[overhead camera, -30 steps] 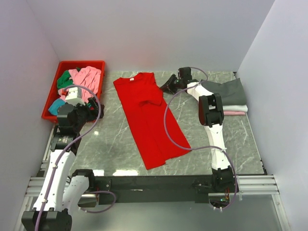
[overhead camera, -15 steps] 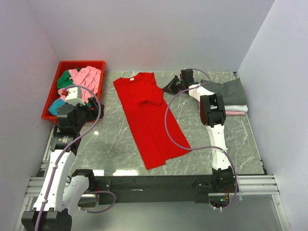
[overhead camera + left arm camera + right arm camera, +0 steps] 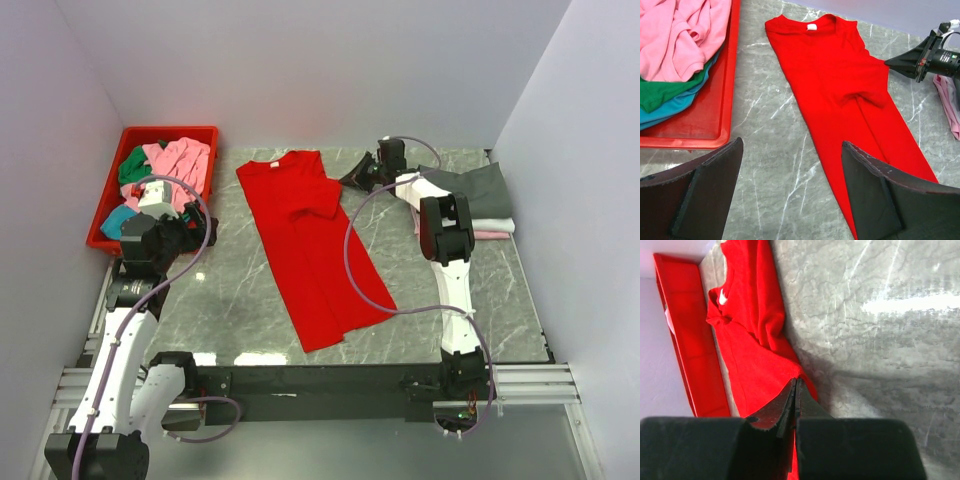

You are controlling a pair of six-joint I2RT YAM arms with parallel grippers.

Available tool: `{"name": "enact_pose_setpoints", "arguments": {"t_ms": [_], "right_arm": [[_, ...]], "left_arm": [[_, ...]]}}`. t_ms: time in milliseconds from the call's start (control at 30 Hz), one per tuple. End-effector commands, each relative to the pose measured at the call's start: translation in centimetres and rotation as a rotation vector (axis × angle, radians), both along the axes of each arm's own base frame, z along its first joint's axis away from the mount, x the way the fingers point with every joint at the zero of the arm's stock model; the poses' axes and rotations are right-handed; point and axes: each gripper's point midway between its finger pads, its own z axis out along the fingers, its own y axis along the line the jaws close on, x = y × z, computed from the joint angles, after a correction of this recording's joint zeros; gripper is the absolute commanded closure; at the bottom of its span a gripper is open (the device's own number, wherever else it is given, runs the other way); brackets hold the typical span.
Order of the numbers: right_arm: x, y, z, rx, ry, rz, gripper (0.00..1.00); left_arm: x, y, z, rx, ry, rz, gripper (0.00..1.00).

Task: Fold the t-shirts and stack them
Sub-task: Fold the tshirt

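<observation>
Right jaws pinched together on the red tee's (image 3: 315, 250) sleeve edge toward 12 o'clock on the desk (image 3: 240, 300); left jaws wide apart, holding nothing, at 9 o'clock by the bin (image 3: 170, 130). Red tee flat from 11 to 6 o'clock; folded grey tee (image 3: 480, 188) at 2 o'clock.

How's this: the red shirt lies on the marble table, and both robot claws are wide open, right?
Not quite. Only the left gripper is wide open; the right gripper is shut, as the right wrist view shows. The red shirt does lie on the table.
</observation>
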Motion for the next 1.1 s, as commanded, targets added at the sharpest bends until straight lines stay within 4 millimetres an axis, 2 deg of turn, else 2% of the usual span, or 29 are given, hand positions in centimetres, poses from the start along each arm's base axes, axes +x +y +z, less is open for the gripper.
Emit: {"name": "enact_pose_setpoints", "arguments": {"t_ms": [0,267,533,767,1067], "right_arm": [[0.8,-0.2,5.1,-0.007,-0.134,0.004,0.97],[0.0,1.2,6.0,-0.047,-0.181,0.04,0.96],[0.0,1.8,6.5,-0.086,-0.212,0.055,0.95],[-1.0,3.2,7.2,-0.153,-0.273,0.094,0.95],[-2.6,5.3,7.2,-0.202,-0.304,0.141,0.94]], "left_arm": [[0.3,-0.3,1.3,0.012,-0.042,-0.026,0.16],[0.2,-0.4,1.3,0.01,-0.042,-0.034,0.16],[0.2,-0.5,1.4,0.008,-0.047,-0.038,0.16],[0.1,-0.6,1.5,0.007,-0.05,-0.041,0.16],[0.0,-0.5,1.6,0.007,-0.054,-0.039,0.16]]}}
